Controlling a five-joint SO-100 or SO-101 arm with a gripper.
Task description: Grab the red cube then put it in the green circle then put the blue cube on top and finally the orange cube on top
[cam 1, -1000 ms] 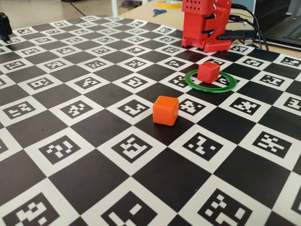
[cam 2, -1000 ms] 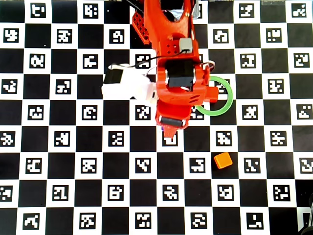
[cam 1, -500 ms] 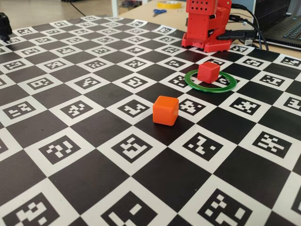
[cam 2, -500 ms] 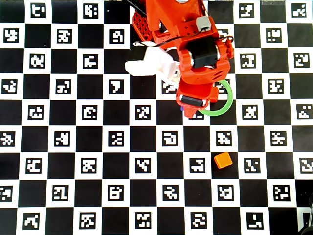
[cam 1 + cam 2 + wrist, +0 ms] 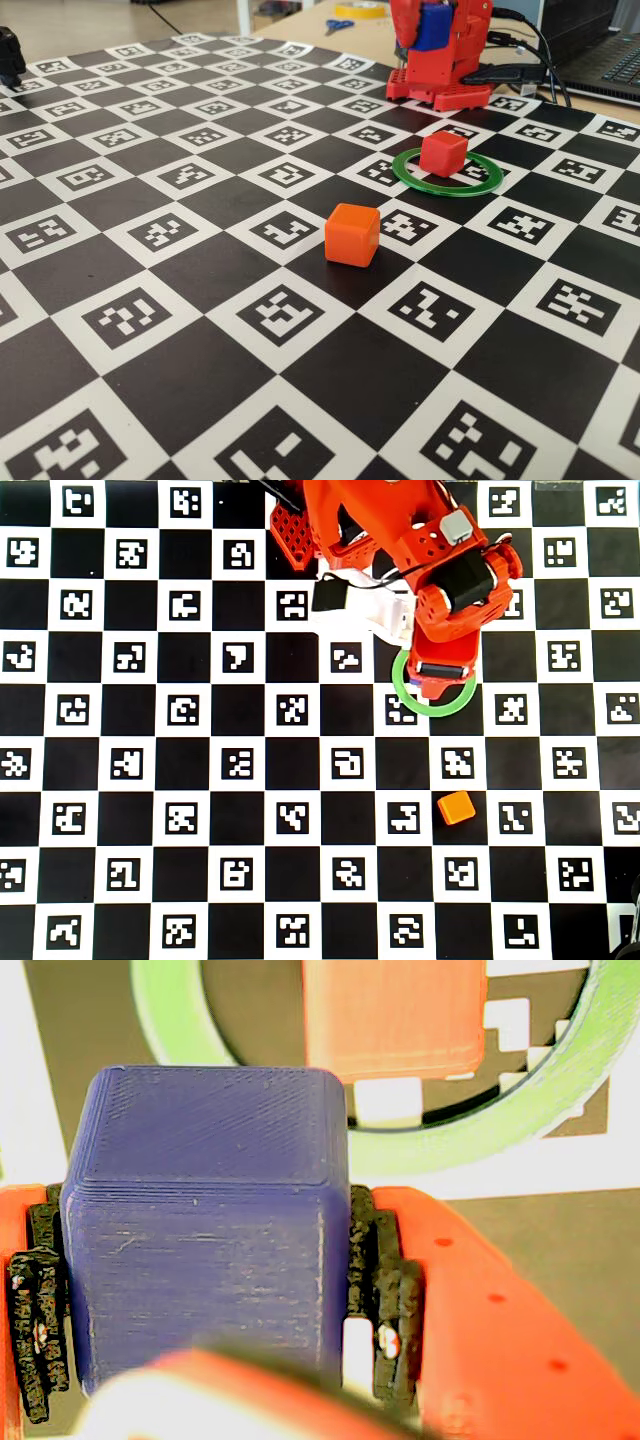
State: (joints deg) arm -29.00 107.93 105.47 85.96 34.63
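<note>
Ring contents first: the green circle (image 5: 446, 174) lies flat on the checkered mat (image 5: 180, 300), and the red cube (image 5: 443, 153) sits inside it, toward the side nearer the arm's base in the fixed view. You get the same in the wrist view, where the red cube (image 5: 393, 1015) shows within the curve of the green circle (image 5: 470, 1125).

Your gripper (image 5: 205, 1290) is clamped on the blue cube (image 5: 205, 1230); both black-padded fingers (image 5: 385, 1290) press its opposite faces. In the fixed view the blue cube (image 5: 432, 26) rides high against the arm (image 5: 445, 50), well above the mat.

Orange cube (image 5: 352, 234) rests alone on the mat, apart from the ring, on the camera side of it.

Change since a second ago: from overhead, the arm (image 5: 440, 570) has swung right and now hangs over the green circle (image 5: 405, 700), where before it sat left of the ring. Blue cube was not visible in the earlier fixed view; now it is. Red cube, orange cube (image 5: 456, 807) and ring have not shifted.

Overhead, the arm hides both the red and blue cubes; only the wrist view shows you the grip itself.
</note>
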